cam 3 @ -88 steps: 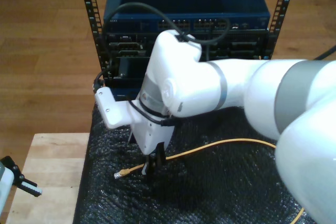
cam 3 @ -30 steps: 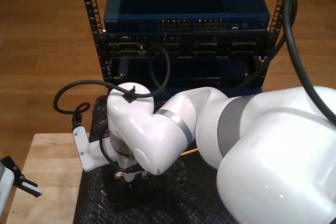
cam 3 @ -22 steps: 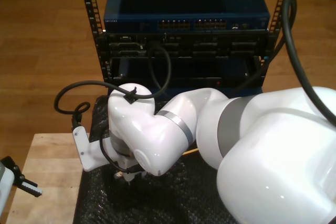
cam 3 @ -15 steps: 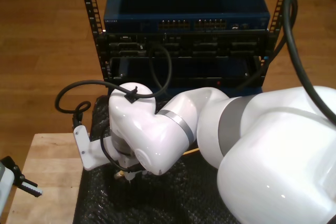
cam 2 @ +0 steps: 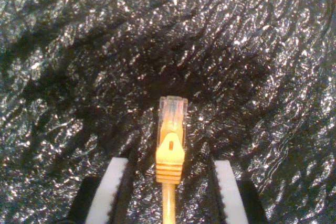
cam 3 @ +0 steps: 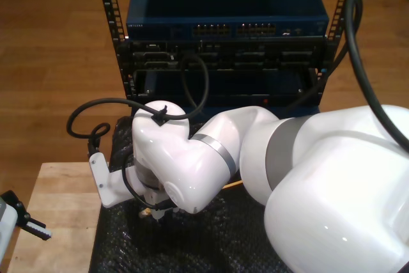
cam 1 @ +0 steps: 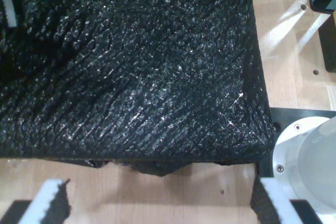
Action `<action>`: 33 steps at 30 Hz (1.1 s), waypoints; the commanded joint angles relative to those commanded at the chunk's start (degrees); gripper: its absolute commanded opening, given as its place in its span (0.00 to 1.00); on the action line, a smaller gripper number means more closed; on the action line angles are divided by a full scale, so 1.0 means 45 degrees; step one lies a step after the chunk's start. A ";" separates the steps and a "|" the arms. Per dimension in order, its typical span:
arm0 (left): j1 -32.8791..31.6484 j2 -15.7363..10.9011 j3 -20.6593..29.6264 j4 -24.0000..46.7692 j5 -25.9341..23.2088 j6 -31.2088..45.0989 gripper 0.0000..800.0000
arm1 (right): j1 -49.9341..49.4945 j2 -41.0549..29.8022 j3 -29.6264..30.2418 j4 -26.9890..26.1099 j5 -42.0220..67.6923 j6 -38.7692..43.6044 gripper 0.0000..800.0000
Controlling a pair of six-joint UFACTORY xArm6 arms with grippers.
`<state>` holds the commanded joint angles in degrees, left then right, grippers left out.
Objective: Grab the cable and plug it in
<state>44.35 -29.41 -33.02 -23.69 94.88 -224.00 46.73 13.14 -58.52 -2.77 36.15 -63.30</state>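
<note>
Half done at best: my second hand point(cam 2: 167, 192) hangs open, straddling the thin orange-yellow network cable point(cam 2: 169, 156) on the black bubbly mat point(cam 2: 252, 51), not yet pinched. My first hand point(cam 1: 157, 205) idles wide. Plugging into the blue rack switch point(cam 3: 227, 14) remains.

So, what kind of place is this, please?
Probably a robotics lab or test bench for network equipment. A rack holds a blue switch with rows of ports, and an orange-yellow network cable lies on a black padded mat over a wooden table, with wood flooring behind.
</note>
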 joint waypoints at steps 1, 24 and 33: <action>0.0000 -0.0020 0.0000 0.0000 0.0000 0.0000 1.00 | 0.0000 0.0000 0.0000 0.0000 0.0000 0.0000 0.41; 0.0000 0.0000 -0.0020 0.0000 0.0000 0.0000 1.00 | 0.0000 0.0020 0.0195 -0.1231 -0.0254 0.1153 0.30; 0.0000 0.0000 0.0000 0.0000 0.0000 0.0000 1.00 | 0.0078 -0.0078 0.0195 -0.1211 -0.0254 0.1153 0.30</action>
<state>44.35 -29.41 -33.02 -23.69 94.88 -224.00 47.08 12.79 -57.64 -8.22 35.01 -58.11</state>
